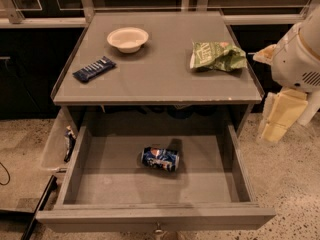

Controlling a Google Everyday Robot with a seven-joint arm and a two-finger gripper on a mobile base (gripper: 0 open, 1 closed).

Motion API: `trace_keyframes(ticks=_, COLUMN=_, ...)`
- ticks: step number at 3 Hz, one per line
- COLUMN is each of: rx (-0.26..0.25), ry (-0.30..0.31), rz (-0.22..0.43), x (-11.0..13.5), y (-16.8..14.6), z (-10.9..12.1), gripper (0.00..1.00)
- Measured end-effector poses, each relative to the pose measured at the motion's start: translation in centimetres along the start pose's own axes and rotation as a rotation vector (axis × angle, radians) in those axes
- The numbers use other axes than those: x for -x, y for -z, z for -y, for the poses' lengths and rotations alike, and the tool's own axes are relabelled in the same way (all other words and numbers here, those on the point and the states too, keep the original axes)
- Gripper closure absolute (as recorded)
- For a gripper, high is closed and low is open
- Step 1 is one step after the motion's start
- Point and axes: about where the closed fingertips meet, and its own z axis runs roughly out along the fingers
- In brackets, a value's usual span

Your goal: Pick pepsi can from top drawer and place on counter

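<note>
The pepsi can point(160, 158) lies on its side on the floor of the open top drawer point(100, 184), near the middle, logo facing up. The drawer is pulled fully out below the counter point(155, 81). My gripper point(276, 120) hangs at the right edge of the view, outside the drawer's right wall and beside the counter's front right corner, pointing down. It is well to the right of the can and higher than it, and holds nothing that I can see.
On the counter are a white bowl point(128, 38) at the back left, a dark-blue snack bar point(93, 69) at the left and a green chip bag point(217, 55) at the right. Speckled stone floor lies on both sides. A side pocket with a wrapper point(68, 143) hangs left of the drawer.
</note>
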Motion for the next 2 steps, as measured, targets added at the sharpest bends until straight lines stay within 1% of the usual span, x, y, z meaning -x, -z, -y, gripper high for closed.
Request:
trace_keyframes(ticks=1, rx=0.008, ry=-0.045, rz=-0.002, x=-0.9, y=-3.5, z=-1.4, gripper=0.00)
trace_keyframes(ticks=2, rx=0.035, ry=-0.076, rz=-0.018, x=-1.7, y=-8.9, z=-3.1, gripper=0.00)
